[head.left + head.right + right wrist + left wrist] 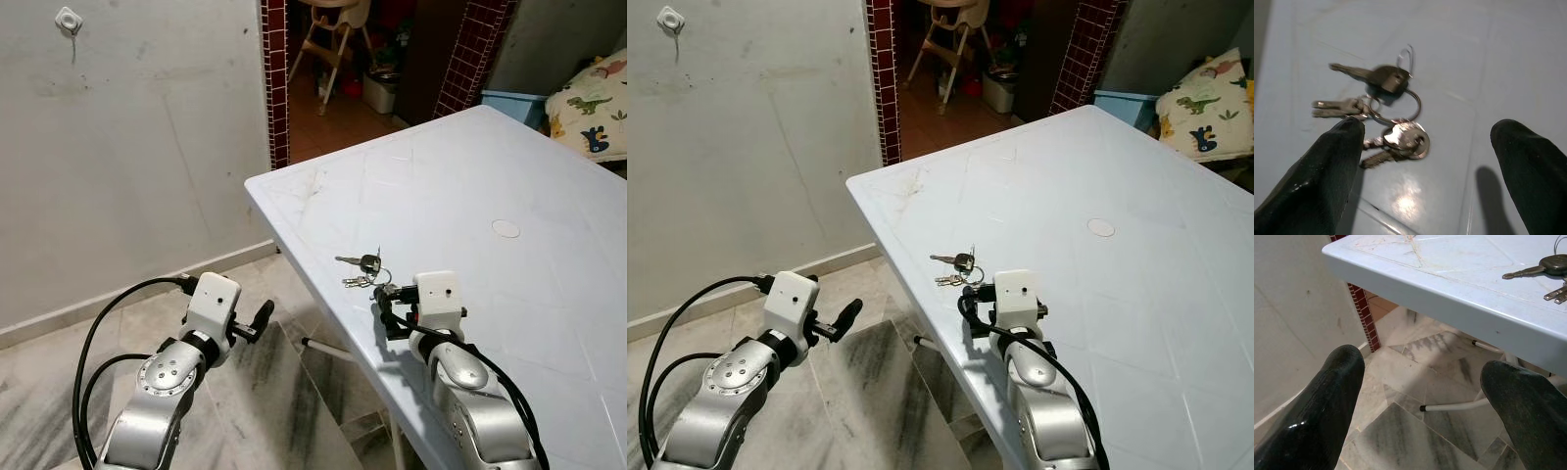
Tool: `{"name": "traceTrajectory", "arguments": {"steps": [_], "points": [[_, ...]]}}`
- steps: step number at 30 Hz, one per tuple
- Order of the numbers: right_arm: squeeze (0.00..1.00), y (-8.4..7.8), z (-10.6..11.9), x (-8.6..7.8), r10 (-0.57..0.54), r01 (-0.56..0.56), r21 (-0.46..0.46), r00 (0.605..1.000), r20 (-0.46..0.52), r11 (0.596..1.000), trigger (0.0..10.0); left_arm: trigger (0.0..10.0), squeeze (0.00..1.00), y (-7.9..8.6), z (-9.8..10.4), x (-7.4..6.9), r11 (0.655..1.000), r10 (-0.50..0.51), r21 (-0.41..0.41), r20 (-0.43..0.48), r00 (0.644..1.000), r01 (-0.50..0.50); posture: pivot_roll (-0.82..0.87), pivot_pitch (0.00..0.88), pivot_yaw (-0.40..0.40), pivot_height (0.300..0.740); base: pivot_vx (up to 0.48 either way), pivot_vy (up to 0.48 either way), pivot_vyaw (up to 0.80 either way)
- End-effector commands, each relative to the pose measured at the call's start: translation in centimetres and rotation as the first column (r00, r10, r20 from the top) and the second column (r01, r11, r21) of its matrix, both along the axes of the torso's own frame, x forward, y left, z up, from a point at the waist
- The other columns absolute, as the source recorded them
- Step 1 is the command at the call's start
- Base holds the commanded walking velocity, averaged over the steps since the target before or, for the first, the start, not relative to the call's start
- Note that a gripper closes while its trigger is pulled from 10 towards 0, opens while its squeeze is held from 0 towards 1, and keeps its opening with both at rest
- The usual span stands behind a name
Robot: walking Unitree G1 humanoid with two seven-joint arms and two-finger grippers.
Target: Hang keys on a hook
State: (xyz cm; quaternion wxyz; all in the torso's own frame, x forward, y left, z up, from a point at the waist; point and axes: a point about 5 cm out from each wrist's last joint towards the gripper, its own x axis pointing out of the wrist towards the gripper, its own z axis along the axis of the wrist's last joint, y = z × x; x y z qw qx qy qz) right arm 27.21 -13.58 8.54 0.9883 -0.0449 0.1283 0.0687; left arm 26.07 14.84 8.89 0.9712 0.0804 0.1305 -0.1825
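I'm looking at a white plastic table (pixel 509 323), glossy with faint molded lines, standing on grey-veined marble floor (pixel 294 392) beside a scuffed plaster wall (pixel 147 147) with a small white hook (pixel 69 19) high up. The keys (pixel 364 268), several silver ones and a dark-headed one on metal rings, lie flat near the table's edge. My right gripper (pixel 1427 161) sits just short of them, fingers wide apart. My left gripper (pixel 1425 391) hangs off the table over the floor, also spread wide.
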Motion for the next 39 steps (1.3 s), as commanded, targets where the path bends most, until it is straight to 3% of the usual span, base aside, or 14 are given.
{"name": "traceTrajectory", "arguments": {"steps": [1, 3, 5, 6, 8, 9, 10, 11, 17, 18, 19, 20, 22, 39], "points": [[0.0, 0.4, 0.1, 0.0, 0.051, -0.05, -0.019, 0.999, 0.02, 0.999, 10.0, 10.0, 0.0, -0.1, 0.2, 0.2, 1.0, -0.012, 0.005, 0.002, 1.0, 0.012, 0.13, 0.0, -0.018, 0.74, 0.0, 0.0, 0.0], [0.0, 0.7, 0.1, 0.0, 0.089, -0.088, -0.047, 0.995, 0.033, 0.995, 10.0, 10.0, 0.0, -0.1, 0.2, 0.1, 1.0, -0.013, 0.005, 0.002, 1.0, 0.013, 0.13, 0.0, -0.018, 0.74, 0.0, 0.0, 0.0], [0.0, 0.9, 0.1, 0.2, 0.119, -0.114, -0.094, 0.992, 0.046, 0.989, 8.8, 10.0, 0.0, -0.2, 0.3, 0.3, 1.0, -0.014, 0.004, 0.004, 1.0, 0.014, 0.13, 0.0, -0.013, 0.74, 0.0, 0.0, 0.0], [0.0, 0.9, 0.1, 0.4, 0.121, -0.115, -0.099, 0.991, 0.056, 0.988, 4.4, 10.0, 0.0, -0.2, 0.4, 0.6, 1.0, -0.008, 0.0, 0.01, 1.0, 0.008, 0.13, 0.0, -0.013, 0.74, 0.0, 0.0, 0.0], [0.0, 1.0, 0.0, 0.7, 0.119, -0.113, -0.094, 0.991, 0.053, 0.989, 3.8, 10.0, 0.0, -0.2, 0.6, 1.1, 1.0, 0.003, -0.007, 0.019, 1.0, -0.003, 0.13, 0.0, -0.01, 0.74, 0.0, 0.0, 0.0], [0.0, 1.0, 0.0, 0.7, 0.119, -0.113, -0.094, 0.991, 0.053, 0.989, 3.8, 10.0, 0.0, -0.2, 0.6, 1.1, 1.0, 0.003, -0.007, 0.019, 1.0, -0.003, 0.13, 0.0, -0.01, 0.74, 0.0, 0.0, 0.0], [0.0, 1.1, -0.3, 0.8, 0.118, -0.113, -0.103, 0.992, 0.041, 0.988, 8.0, 10.0, 0.0, -0.1, 0.7, 1.5, 1.0, 0.011, -0.014, 0.021, 1.0, -0.011, 0.13, 0.0, -0.012, 0.74, 0.0, 0.0, 0.0], [0.0, 1.0, -0.5, 0.8, 0.109, -0.105, -0.105, 0.994, 0.031, 0.989, 10.0, 10.0, 0.0, 0.1, 0.7, 1.9, 0.999, 0.024, -0.022, 0.02, 1.0, -0.023, 0.13, 0.0, -0.014, 0.74, 0.0, 0.0, 0.0], [0.0, 0.5, -1.2, 0.6, 0.083, -0.084, -0.132, 0.996, -0.017, 0.988, 10.0, 10.0, 0.0, 0.5, 0.3, 2.1, 0.999, 0.032, -0.028, -0.013, 0.999, -0.032, 0.12, 0.0, -0.015, 0.74, 0.0, 0.0, 0.0], [0.0, 0.3, -1.4, 0.6, 0.078, -0.08, -0.128, 0.997, -0.022, 0.989, 8.2, 10.0, 0.0, 0.4, 0.3, 2.0, 0.999, 0.023, -0.028, -0.015, 1.0, -0.024, 0.12, 0.0, -0.015, 0.74, 0.0, 0.0, 0.0], [0.0, 0.1, -1.5, 0.6, 0.067, -0.07, -0.119, 0.997, -0.029, 0.99, 5.1, 10.0, 0.0, 0.2, 0.2, 2.0, 1.0, 0.013, -0.028, -0.014, 1.0, -0.014, 0.12, 0.0, -0.015, 0.74, 0.0, 0.0, 0.0], [0.0, -0.1, -1.6, 0.6, 0.058, -0.062, -0.12, 0.998, -0.035, 0.991, 4.1, 10.0, 0.0, 0.1, 0.2, 2.0, 1.0, 0.008, -0.027, -0.015, 1.0, -0.009, 0.12, 0.0, -0.015, 0.74, 0.0, 0.0, 0.0], [0.0, -0.3, -1.7, 0.7, 0.055, -0.06, -0.123, 0.998, -0.042, 0.991, 0.0, 10.0, 0.0, -0.2, 0.1, 2.0, 1.0, 0.002, -0.031, -0.018, 1.0, -0.003, 0.11, 0.0, -0.012, 0.74, 0.0, 0.0, 0.0], [0.0, 0.2, -2.2, 1.3, 0.08, -0.085, -0.063, 0.994, -0.075, 0.994, 0.0, 10.0, 0.0, -1.7, -0.4, 1.4, 0.991, -0.109, -0.086, -0.069, 0.992, 0.102, 0.12, 0.0, -0.019, 0.74, 0.0, 0.0, 0.0]]}}
